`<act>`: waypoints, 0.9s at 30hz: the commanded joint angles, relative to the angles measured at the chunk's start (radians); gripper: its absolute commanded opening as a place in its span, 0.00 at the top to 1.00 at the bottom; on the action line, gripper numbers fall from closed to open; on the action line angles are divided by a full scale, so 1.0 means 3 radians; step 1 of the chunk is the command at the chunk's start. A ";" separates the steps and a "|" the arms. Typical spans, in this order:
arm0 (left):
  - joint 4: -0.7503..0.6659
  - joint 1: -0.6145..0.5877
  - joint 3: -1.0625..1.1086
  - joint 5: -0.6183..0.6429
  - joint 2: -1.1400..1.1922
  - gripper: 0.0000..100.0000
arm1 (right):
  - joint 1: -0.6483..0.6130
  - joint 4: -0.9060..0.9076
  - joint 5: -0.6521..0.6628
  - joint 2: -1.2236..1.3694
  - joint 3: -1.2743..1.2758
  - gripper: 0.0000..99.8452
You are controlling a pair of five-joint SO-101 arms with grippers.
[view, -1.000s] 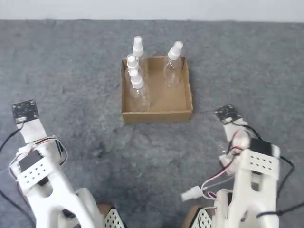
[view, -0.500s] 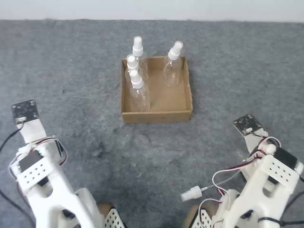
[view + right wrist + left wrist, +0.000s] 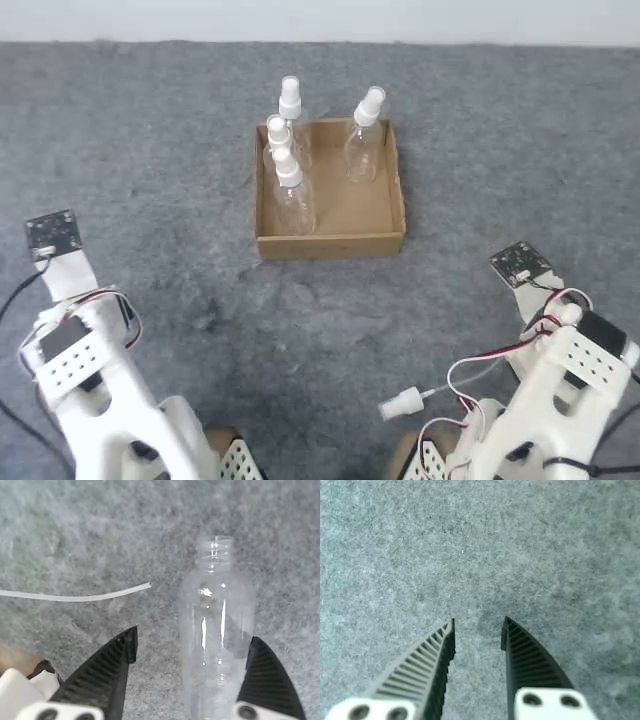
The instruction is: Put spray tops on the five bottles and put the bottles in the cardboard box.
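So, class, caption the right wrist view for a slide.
Open jaws straddle a capless clear bottle, dip tube alongside.

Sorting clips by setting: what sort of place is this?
Probably a lab or workshop bench set up for robot trials: a grey felt mat as work surface, a left arm and right arm at its near edge, and a box of bottles staged in the middle.

Left arm (image 3: 70, 350) low at near-left edge; left gripper (image 3: 477, 622) angled down, fingers slightly parted. Right arm (image 3: 565, 365) low at near-right; right gripper (image 3: 194, 635) angled down, fingers spread wide.
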 commanded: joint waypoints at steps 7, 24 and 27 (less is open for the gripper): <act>-0.0092 0.0005 -0.0028 0.0015 -0.0102 0.86 | -0.0079 -0.0233 0.0072 -0.0028 -0.0118 0.71; -0.0092 0.0005 -0.0028 0.0015 -0.0097 0.86 | -0.0064 -0.0662 0.0072 0.1220 -0.0665 0.75; -0.0092 0.0005 -0.0028 0.0015 -0.0097 0.86 | -0.0064 -0.0667 0.0072 0.1476 -0.0839 0.78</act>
